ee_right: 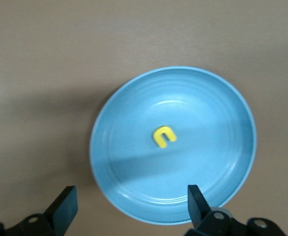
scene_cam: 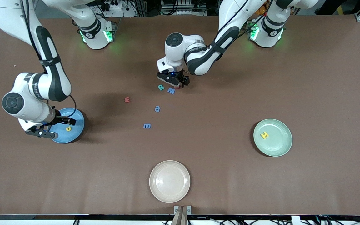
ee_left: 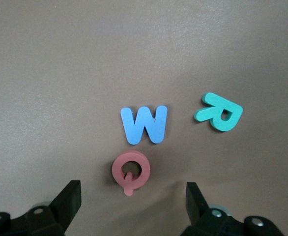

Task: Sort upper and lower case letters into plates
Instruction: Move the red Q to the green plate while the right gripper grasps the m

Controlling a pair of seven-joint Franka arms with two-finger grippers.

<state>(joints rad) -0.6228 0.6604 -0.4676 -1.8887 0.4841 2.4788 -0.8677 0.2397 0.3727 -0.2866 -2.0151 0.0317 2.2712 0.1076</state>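
Note:
My left gripper (scene_cam: pixel 178 82) hangs low over the table and is open (ee_left: pixel 133 202), with the red Q (ee_left: pixel 129 169) just ahead of the gap between its fingers. The blue M (ee_left: pixel 144 125) and teal R (ee_left: pixel 219 112) lie beside the Q; in the front view the M (scene_cam: pixel 171 90) and R (scene_cam: pixel 161 87) lie just nearer the camera than the gripper. My right gripper (scene_cam: pixel 58 127) is open over the blue plate (scene_cam: pixel 77 132), nothing between its fingers (ee_right: pixel 129 205). The yellow u (ee_right: pixel 163 136) lies in that plate (ee_right: pixel 109 162). The mint green plate (scene_cam: pixel 281 142) holds the yellow H (scene_cam: pixel 264 135).
A red m (scene_cam: pixel 127 99), a blue a (scene_cam: pixel 157 108) and a blue m (scene_cam: pixel 147 126) lie loose on the brown table between the two arms. A cream plate (scene_cam: pixel 169 181) with nothing in it sits near the table's front edge.

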